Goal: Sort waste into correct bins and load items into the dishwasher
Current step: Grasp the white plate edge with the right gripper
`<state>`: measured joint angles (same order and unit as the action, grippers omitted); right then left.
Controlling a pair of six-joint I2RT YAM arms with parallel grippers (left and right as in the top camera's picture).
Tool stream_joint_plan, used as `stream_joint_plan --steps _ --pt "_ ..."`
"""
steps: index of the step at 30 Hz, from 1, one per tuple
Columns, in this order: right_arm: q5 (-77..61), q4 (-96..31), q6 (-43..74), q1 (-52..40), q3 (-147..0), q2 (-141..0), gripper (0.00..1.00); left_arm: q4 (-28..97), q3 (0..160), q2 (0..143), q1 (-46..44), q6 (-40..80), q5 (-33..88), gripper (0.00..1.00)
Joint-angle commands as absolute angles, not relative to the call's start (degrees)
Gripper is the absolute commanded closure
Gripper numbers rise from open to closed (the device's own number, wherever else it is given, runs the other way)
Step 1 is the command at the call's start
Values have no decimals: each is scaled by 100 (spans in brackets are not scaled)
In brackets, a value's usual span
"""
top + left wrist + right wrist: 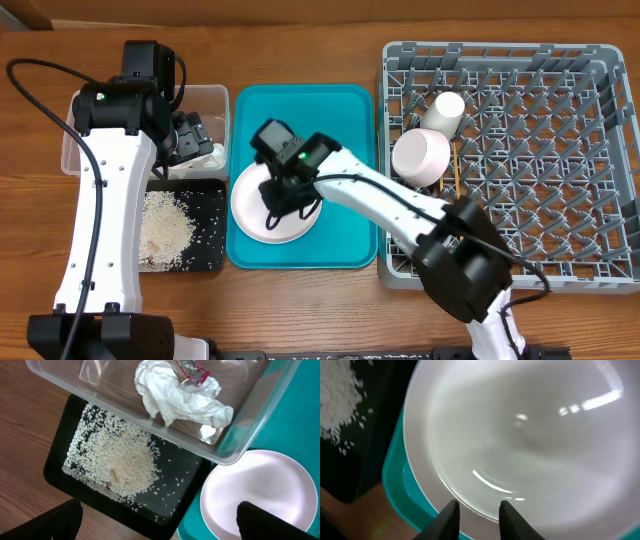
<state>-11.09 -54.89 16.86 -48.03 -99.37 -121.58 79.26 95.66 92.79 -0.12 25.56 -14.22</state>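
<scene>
Right gripper [480, 517] is down over the pale pink plate [248, 205], which sits flat in the lower left corner of the teal tray [340, 120]; in the right wrist view its two fingertips stand a narrow gap apart at the plate's near rim, at the bottom of the frame, and I cannot tell whether they pinch that rim or only hover at it; the plate is round, so no long axis, face up and bare; its left rim runs close to the tray's left lip, with the black tray [210, 200] just beyond, tight on that side; the upper half and right strip of the teal tray lie bare, so there is room that way; the teal tray's long side runs top to bottom of the overhead frame; left gripper [160, 525] is spread wide and holds nothing, over the seam between the clear tub [212, 100] and the black tray, upper left of the surface [300, 310]; white napkin [175, 400] and red wrapper [192, 370] lie in the tub, the wrapper on the napkin; rice [165, 225] heaped in the black tray, some grains scattered; at the right the grey dish rack [500, 48] holds the white cup [443, 110], pink bowl [420, 157] and chopsticks [458, 170] along its left side, the chopsticks running top to bottom of the frame.
</scene>
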Motion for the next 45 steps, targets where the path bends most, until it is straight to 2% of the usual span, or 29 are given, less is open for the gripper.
stream_joint_plan --steps 1,8,20,38,40,42,45 --pt "71 -5778 1817 -4829 -10127 -11810 72 7915 9625 9258 -1 2578 -1498 0" --pt "819 -5964 2003 -4753 -9660 -11874 71 7918 9625 9258 -1 2576 -1498 0" --pt "856 -4836 2276 -4657 -8554 -11876 67 7918 9625 9258 -1 2578 -1498 0" --pt "548 -4333 2545 -4663 -8145 -11874 69 7918 9625 9258 -1 2576 -1498 0" --pt "548 -4152 2554 -4663 -8009 -11876 78 7918 9625 9258 -1 2578 -1498 0" --pt "548 -4139 2556 -4663 -7988 -11874 94 7915 9625 9258 -1 2576 -1498 0" --pt "552 -4147 2545 -4622 -8049 -11832 96 7918 9625 9258 -1 2578 -1498 0"
